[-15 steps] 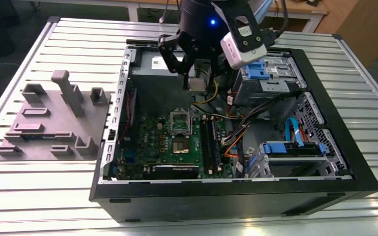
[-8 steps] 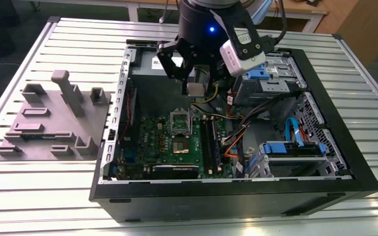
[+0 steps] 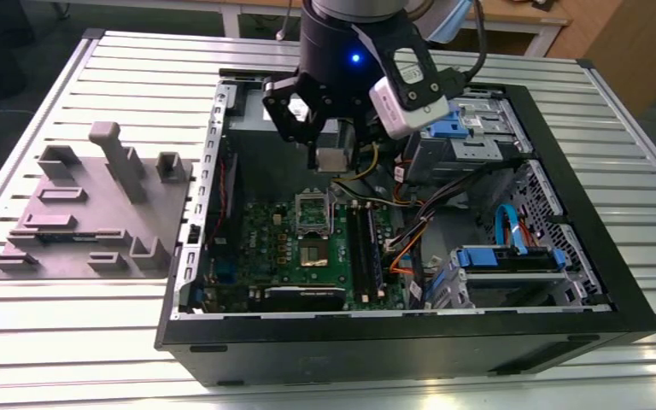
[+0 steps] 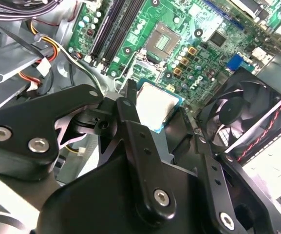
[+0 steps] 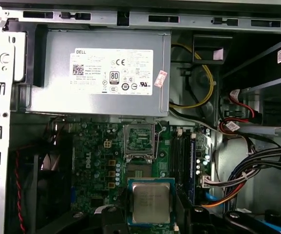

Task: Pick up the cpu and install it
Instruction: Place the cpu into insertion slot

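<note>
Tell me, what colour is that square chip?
Silvery-grey flat square cpu; clearest in first wrist view.

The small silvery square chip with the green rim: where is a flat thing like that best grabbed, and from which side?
Take the silvery-grey square cpu chip by two opposite thin edges, coming straight down from above. It lies flat, top face up, so only its rim offers grip. The black gripper holds it this way above the green board.

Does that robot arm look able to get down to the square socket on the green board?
Probably yes. The gripper holds the cpu above the board, and in the first wrist view nothing lies across the socket. The cables run to the exterior view's right of it.
</note>
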Robot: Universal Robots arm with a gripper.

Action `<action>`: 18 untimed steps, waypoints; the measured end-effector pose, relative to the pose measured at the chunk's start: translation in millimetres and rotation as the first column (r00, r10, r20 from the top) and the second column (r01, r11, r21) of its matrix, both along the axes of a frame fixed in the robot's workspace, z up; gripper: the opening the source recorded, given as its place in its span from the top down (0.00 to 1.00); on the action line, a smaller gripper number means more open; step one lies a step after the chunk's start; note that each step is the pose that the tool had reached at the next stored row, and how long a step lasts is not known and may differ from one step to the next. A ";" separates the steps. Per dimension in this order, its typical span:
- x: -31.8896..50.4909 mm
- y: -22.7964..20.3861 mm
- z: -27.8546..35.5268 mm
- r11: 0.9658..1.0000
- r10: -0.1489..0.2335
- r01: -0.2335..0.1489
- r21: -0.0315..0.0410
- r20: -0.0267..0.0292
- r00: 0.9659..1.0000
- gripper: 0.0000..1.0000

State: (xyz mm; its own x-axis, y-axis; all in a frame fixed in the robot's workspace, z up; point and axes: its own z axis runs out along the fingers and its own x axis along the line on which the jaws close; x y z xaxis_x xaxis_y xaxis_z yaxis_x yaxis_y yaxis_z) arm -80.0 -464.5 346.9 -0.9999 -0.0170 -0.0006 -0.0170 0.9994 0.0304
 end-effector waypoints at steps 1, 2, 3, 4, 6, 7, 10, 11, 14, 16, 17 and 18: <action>-0.3 0.0 0.0 1.000 0.000 0.000 0.000 0.000 1.000 0.53; -0.4 0.0 -0.1 1.000 0.000 0.000 0.000 0.000 1.000 0.53; -0.5 -0.2 -0.4 1.000 0.000 0.000 0.000 0.000 1.000 0.53; -0.6 -0.2 -1.3 1.000 0.000 0.000 0.000 0.000 1.000 0.53; -0.8 -0.1 -4.8 1.000 -0.005 0.005 0.000 0.000 1.000 0.53; -0.8 -0.1 -6.5 1.000 -0.012 0.012 0.000 0.000 1.000 0.53; -1.2 -0.2 -11.9 1.000 -0.027 0.027 0.000 0.000 1.000 0.53; -1.2 -0.2 -13.7 1.000 -0.027 0.027 0.000 0.000 1.000 0.53; -1.2 -0.5 -19.3 1.000 -0.027 0.027 0.000 0.000 1.000 0.53; -1.2 -0.6 -22.9 1.000 -0.027 0.027 0.000 0.000 1.000 0.53; -1.2 -0.6 -24.7 1.000 -0.027 0.027 0.000 0.000 1.000 0.53; -1.2 -0.7 -26.5 1.000 -0.027 0.027 0.000 0.000 1.000 0.53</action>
